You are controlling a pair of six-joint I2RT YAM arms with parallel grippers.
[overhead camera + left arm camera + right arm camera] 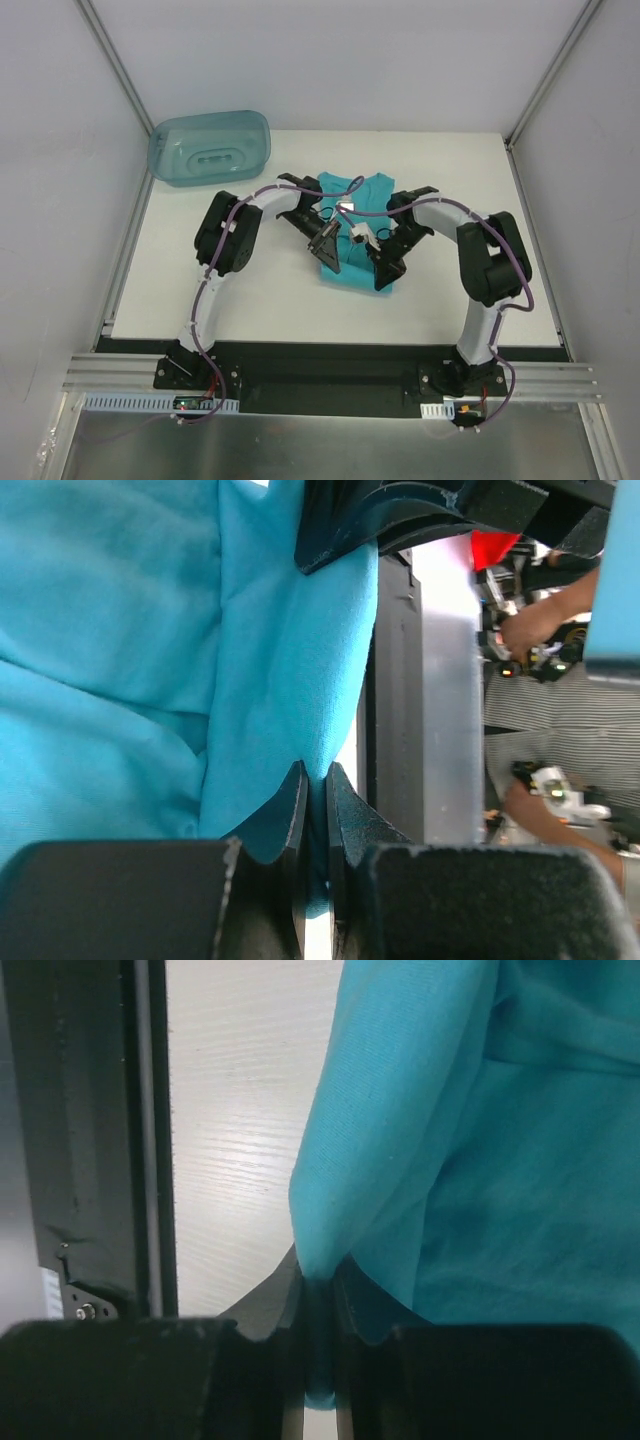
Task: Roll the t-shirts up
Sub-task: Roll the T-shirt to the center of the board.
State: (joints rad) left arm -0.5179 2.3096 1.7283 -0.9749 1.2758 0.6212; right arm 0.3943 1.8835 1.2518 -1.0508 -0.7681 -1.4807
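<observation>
The turquoise t-shirt lies folded into a narrow strip in the middle of the white table, partly covered by both arms. My left gripper is at the strip's near left corner. In the left wrist view it is shut on a fold of the t-shirt. My right gripper is at the near right corner. In the right wrist view it is shut on the edge of the t-shirt, with cloth poking out below the jaws.
A translucent blue-green plastic bin stands at the table's far left corner. White walls and metal posts enclose the table. The black base rail runs along the near edge. The right arm's black body shows close by in the left wrist view.
</observation>
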